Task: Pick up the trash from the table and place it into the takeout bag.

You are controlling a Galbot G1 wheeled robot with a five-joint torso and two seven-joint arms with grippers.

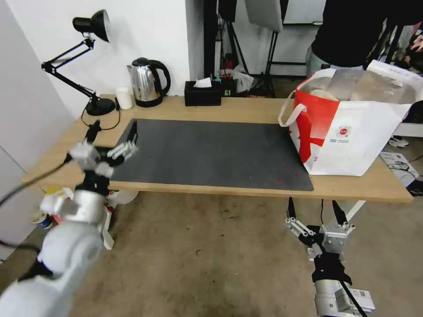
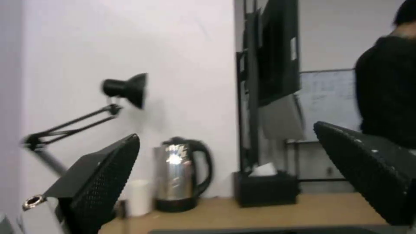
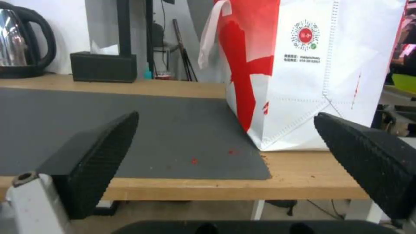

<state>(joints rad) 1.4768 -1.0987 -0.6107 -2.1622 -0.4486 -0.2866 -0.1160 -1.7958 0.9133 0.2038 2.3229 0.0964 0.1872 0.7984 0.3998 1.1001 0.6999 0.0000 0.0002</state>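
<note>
The takeout bag (image 1: 348, 136), white and red with loop handles and a silvery lining, stands upright on the right end of the table (image 1: 246, 110). Inside its open mouth a pale beige rim of trash (image 1: 324, 93) shows. A few red crumbs (image 3: 193, 160) lie on the dark mat (image 1: 207, 154). My left gripper (image 1: 113, 130) hangs open and empty over the mat's left corner; in the left wrist view its gripper (image 2: 226, 130) faces the back wall. My right gripper (image 1: 313, 206) is open and empty, in front of the table's front edge, and in the right wrist view the gripper (image 3: 225, 115) faces the bag (image 3: 299, 71).
Along the back edge stand a black desk lamp (image 1: 88, 66), a small white cup (image 1: 124, 97), a steel kettle (image 1: 147, 82) and a black tissue box (image 1: 202, 93). A person in black stands behind the bag. Clutter lies on the floor under the table's left end.
</note>
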